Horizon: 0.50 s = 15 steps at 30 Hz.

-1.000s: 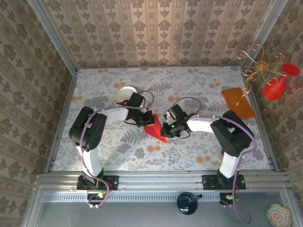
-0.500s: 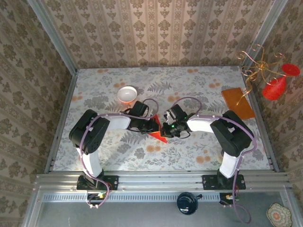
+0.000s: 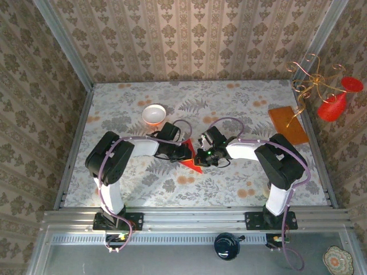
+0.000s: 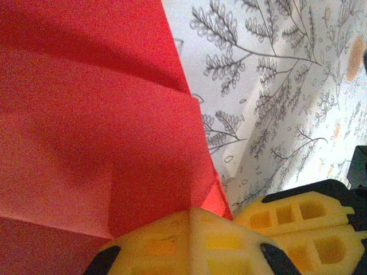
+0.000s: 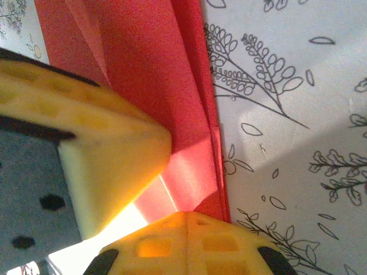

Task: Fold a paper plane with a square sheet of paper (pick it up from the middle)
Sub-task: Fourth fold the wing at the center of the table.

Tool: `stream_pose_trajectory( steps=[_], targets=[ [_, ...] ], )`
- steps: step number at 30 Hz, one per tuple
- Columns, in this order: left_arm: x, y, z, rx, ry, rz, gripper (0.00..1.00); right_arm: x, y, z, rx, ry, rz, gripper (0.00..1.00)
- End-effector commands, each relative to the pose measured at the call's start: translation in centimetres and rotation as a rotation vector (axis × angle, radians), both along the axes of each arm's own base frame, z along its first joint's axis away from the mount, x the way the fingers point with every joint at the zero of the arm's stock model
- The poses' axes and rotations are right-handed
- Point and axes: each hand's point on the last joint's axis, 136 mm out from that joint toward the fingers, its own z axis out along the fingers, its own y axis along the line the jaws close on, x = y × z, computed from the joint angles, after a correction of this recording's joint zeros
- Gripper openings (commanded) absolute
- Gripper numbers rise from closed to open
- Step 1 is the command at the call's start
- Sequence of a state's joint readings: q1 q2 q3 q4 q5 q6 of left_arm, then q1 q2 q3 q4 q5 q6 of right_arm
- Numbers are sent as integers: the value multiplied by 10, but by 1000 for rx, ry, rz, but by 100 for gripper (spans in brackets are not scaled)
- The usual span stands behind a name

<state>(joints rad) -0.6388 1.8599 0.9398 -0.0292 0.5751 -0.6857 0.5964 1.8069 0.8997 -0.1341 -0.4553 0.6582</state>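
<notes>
The red sheet of paper lies folded into a pointed, layered shape at the table's middle, its tip toward the near edge. My left gripper rests on its left part, my right gripper on its right part, almost touching each other. In the left wrist view my left gripper is shut, its tips pressing on the paper near a folded corner. In the right wrist view my right gripper is shut over the paper's layered edge, with the left arm's finger close beside it.
A small white bowl stands behind the left gripper. An orange-brown board lies at the right edge by a gold wire stand with red cones. Patterned walls enclose the table.
My left gripper has shifted a little toward the near right on the paper, covering its left part. The right gripper has hardly moved.
</notes>
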Motion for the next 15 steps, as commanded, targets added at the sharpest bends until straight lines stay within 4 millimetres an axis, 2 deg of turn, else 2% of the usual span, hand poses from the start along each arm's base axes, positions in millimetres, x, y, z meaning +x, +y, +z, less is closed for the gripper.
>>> stream_pose_trajectory(
  steps=[1, 9, 10, 15],
  targets=[
    [37, 39, -23, 143, -66, 101, 7, -61, -73, -76, -366, 218, -22, 0],
    [74, 58, -14, 83, -115, 158, 7, -73, -84, -91, -397, 244, -29, 0],
    [83, 69, -15, 86, -116, 189, 7, -74, -84, -91, -396, 244, -29, 0],
    [103, 91, -13, 106, -141, 244, 7, -73, -83, -89, -391, 238, -31, 0]
  ],
)
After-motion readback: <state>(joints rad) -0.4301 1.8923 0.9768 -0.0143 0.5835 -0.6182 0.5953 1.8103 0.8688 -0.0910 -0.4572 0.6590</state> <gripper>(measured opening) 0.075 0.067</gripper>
